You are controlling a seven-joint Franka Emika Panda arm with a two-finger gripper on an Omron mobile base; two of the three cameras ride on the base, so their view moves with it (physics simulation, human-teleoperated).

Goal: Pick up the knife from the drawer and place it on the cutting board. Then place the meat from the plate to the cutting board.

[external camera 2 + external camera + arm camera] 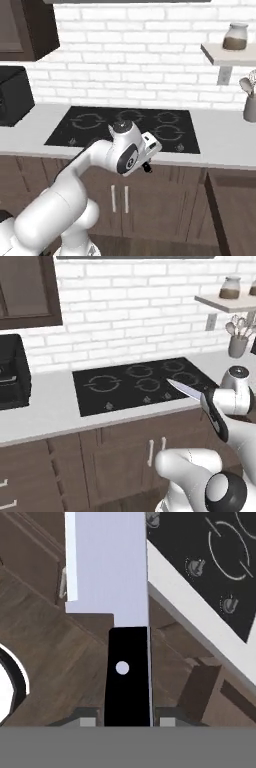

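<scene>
Currently we see the gripper (127,721) with its jaws pinching the black handle of the knife (112,582). We note the knife held in the air, blade pointing over the front edge of the cooktop (140,383) and counter (45,416).

Knife (183,389) held in the air at right, silver blade pointing left over the black cooktop (140,383); handle gripped in the end effector (206,400). Pale worktop (45,411) runs across, dark cabinets (120,456) below. Utensil holder (237,346) stands far right beneath a shelf (227,303) carrying a jar (230,287).
</scene>
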